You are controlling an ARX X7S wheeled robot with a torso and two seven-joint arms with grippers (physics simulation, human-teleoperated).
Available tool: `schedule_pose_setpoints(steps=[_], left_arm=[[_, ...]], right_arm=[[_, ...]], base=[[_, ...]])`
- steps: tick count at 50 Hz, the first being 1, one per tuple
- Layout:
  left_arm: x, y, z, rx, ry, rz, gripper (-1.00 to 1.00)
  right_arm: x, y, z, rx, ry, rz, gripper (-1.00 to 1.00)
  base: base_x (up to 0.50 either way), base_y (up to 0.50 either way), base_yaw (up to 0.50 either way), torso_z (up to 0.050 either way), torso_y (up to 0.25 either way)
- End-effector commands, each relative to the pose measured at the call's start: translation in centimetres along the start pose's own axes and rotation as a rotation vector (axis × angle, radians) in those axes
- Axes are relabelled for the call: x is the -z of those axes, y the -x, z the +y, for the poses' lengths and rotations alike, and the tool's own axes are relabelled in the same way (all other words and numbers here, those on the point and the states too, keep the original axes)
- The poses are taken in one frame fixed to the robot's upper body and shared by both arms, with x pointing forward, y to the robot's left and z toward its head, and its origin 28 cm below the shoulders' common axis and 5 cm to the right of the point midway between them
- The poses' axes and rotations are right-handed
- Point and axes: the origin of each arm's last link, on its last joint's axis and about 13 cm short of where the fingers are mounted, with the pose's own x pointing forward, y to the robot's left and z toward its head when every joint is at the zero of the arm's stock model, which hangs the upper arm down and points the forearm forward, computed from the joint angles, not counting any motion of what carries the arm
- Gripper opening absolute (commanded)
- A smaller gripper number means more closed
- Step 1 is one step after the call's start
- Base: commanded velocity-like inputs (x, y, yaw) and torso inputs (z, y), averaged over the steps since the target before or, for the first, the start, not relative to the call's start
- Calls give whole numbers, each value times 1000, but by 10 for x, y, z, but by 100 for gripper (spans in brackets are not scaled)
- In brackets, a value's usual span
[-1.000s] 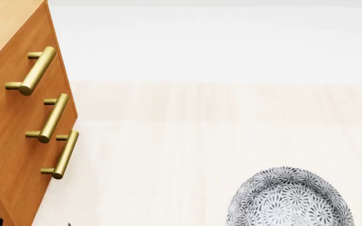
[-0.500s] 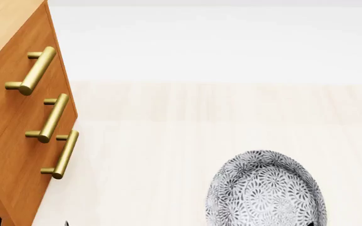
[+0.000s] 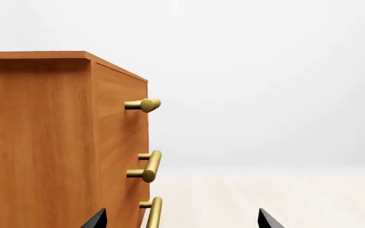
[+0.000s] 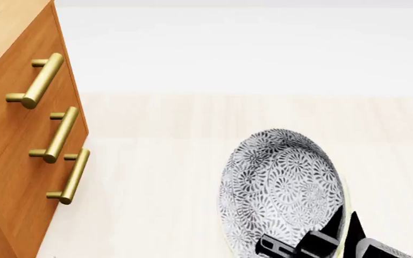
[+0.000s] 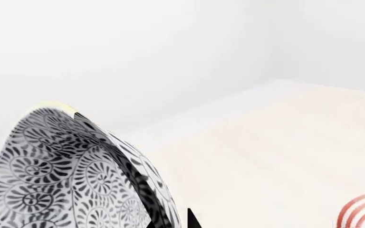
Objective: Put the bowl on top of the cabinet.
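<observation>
Head view: my right gripper (image 4: pixel 321 239) is clamped on the bowl (image 4: pixel 282 185), pinching its near rim, carried in the air.

One finger lies inside the bowl, the other behind the wall, and the bowl tips steeply, its patterned inside facing the cabinet (image 4: pixel 13 161). It hangs well right of the cabinet front, apart from the brass handles (image 4: pixel 56 134). I judge a rim pinch on a tilted bowl is shaky: a quick swing could let it pivot or slip. Its leading edge could also clip the cabinet's top edge if I cross too low. My right arm reaches up from the lower right. My left gripper (image 3: pixel 179 221) is spread and empty, facing the cabinet's corner.
</observation>
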Motion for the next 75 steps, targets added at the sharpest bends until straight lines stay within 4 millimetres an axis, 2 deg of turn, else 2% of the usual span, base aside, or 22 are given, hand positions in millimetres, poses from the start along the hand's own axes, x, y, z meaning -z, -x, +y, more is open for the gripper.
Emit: schedule_pose_setpoints(steps=[1,6,8,11,17,22,29,31,44,54,75], left_arm=[[-7,5,4,-9,16,-27,100],[-6,3,4,-8,15,-23,100],[-5,2,5,39,67,-5,100],[-5,0,8,5,56,-6,100],[-18,-4,10,17,47,-24,100],[-23,-19,8,33,-5,-11,100],[-37,-27,3,74,-39,-27,100],[-41,-29,1,119,-21,-18,100],[-51,-39,-4,135,-74,-26,100],[-73,-43,-12,256,-78,-24,100],[-85,-52,-24,309,-106,-30,100]], right_arm=[[-12,-14,17,-12,86,-85,-100],[-18,-22,23,-29,128,-152,-100],[-19,-28,25,-48,135,-167,-100],[-20,-36,27,-57,152,-200,-100],[-22,-44,29,-144,167,-212,-100],[-27,-46,29,-159,198,-247,-100],[-30,-54,25,-259,229,-215,-100],[-29,-54,25,-288,232,-216,-100],[-29,-49,23,-382,235,-246,-100],[-25,-47,23,-409,214,-246,-100],[-24,-36,19,-446,230,-281,-100]], base=[[0,0,0,0,0],[0,0,0,0,2],[0,0,0,0,0],[0,0,0,0,0],[0,0,0,0,0],[0,0,0,0,0],[0,0,0,0,1],[0,0,0,0,0],[0,0,0,0,0],[0,0,0,0,1],[0,0,0,0,0]])
